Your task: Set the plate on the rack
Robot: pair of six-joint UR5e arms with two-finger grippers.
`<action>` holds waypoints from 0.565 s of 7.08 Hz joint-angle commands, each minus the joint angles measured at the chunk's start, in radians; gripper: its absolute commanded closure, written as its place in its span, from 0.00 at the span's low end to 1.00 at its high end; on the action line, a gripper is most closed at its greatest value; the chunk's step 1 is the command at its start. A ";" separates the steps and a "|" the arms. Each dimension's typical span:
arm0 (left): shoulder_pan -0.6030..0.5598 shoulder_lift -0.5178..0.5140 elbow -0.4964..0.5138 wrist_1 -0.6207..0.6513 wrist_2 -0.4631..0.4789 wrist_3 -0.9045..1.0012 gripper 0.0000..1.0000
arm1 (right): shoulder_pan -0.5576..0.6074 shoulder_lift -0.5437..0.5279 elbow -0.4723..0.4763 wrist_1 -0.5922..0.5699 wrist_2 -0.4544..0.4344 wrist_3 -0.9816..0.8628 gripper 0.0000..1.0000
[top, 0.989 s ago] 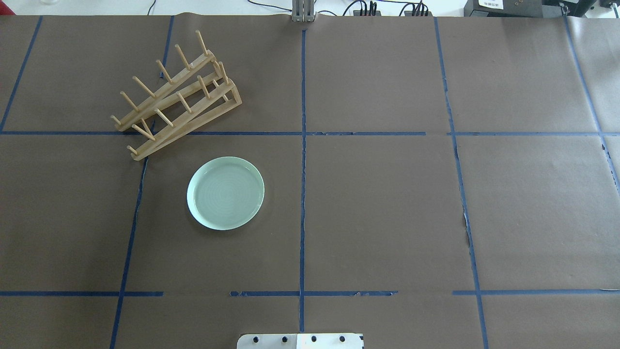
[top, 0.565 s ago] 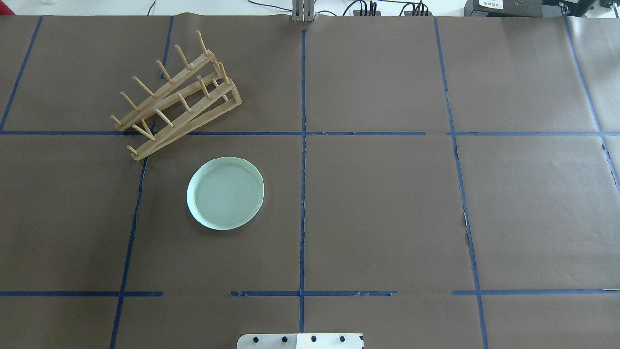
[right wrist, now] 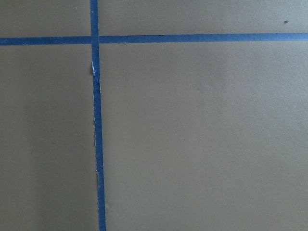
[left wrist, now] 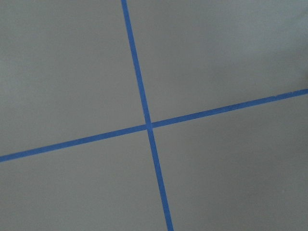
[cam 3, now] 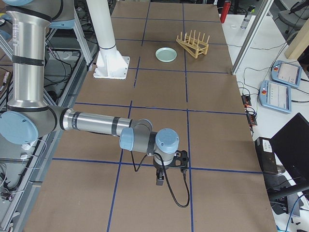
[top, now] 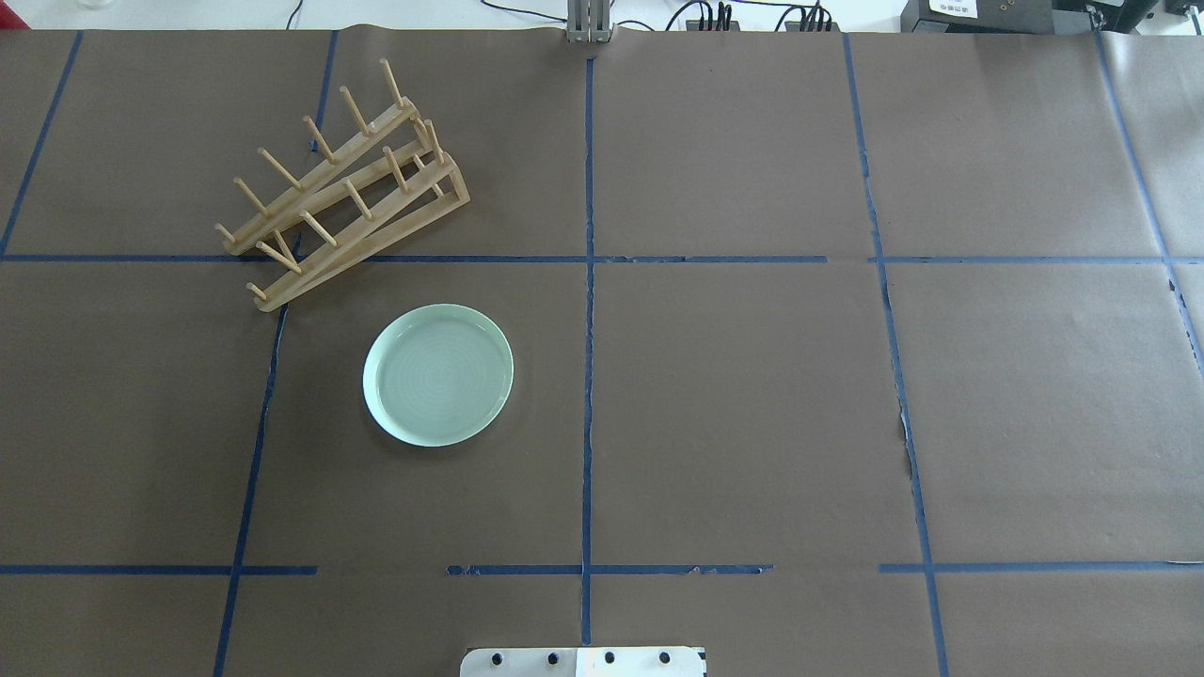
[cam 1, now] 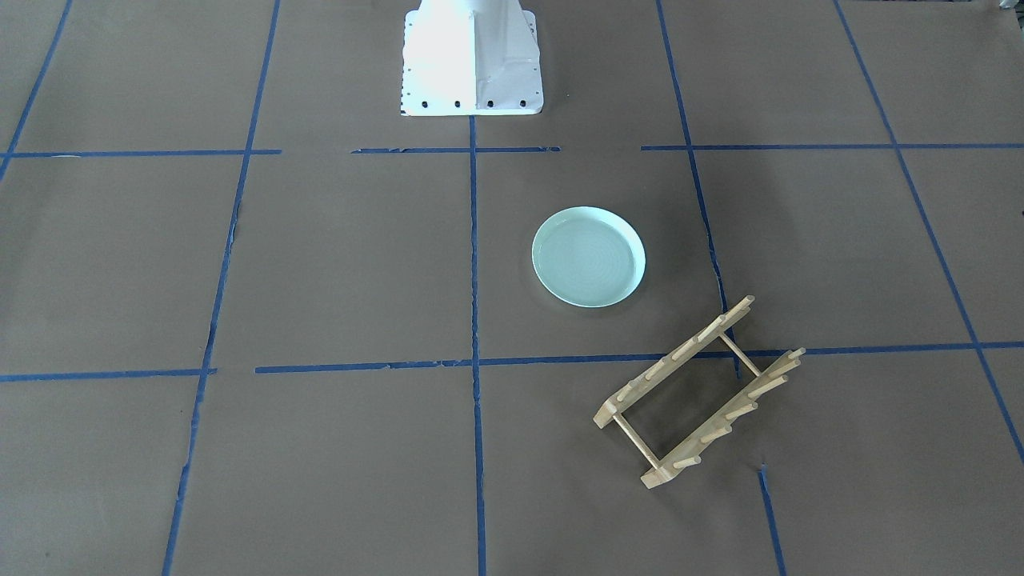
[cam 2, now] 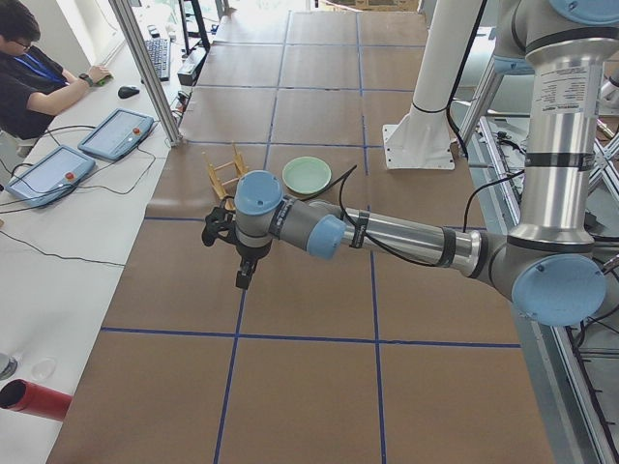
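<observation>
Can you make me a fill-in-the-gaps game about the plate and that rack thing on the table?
1. The round plate is pale ____ in colour.
2. The rack has upright pegs and is made of ____.
3. The tape lines crossing the table are ____.
4. The number of plates standing in the rack is ____.
Missing words: green, wood, blue, zero.
</observation>
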 commanded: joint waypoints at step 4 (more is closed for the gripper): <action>0.472 -0.487 -0.052 0.355 0.239 -0.771 0.00 | 0.002 0.000 0.000 0.000 0.000 0.000 0.00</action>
